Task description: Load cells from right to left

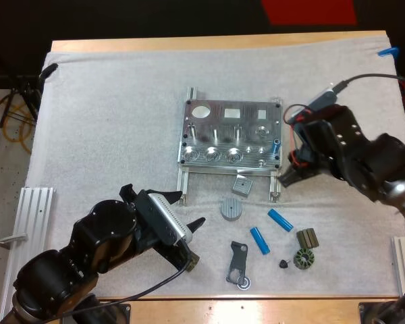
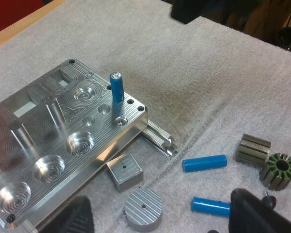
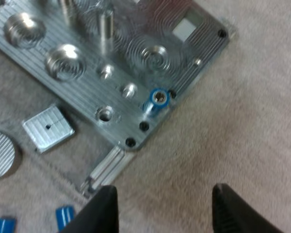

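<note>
The metal fixture (image 1: 229, 135) lies mid-mat, with one blue cylinder (image 1: 275, 145) upright in a hole at its right end. That cylinder (image 2: 117, 86) also stands near the fixture's (image 2: 53, 141) corner; from above I see its top (image 3: 157, 100) on the plate (image 3: 111, 53). Two loose blue cylinders (image 1: 260, 239) (image 1: 280, 219) lie on the mat in front. My left gripper (image 1: 194, 241) is open, high over the mat left of them; its fingers (image 2: 262, 213) are far apart. My right gripper (image 1: 287, 177) hovers off the fixture's right front corner, fingers (image 3: 102, 208) apart and holding nothing.
In front of the fixture lie a grey round disc (image 1: 231, 208), a square block (image 1: 241, 185), a black lever (image 1: 238, 264), a toothed stator (image 1: 302, 258) and a small ribbed block (image 1: 308, 237). Aluminium rails (image 1: 35, 216) lie at the mat's left edge.
</note>
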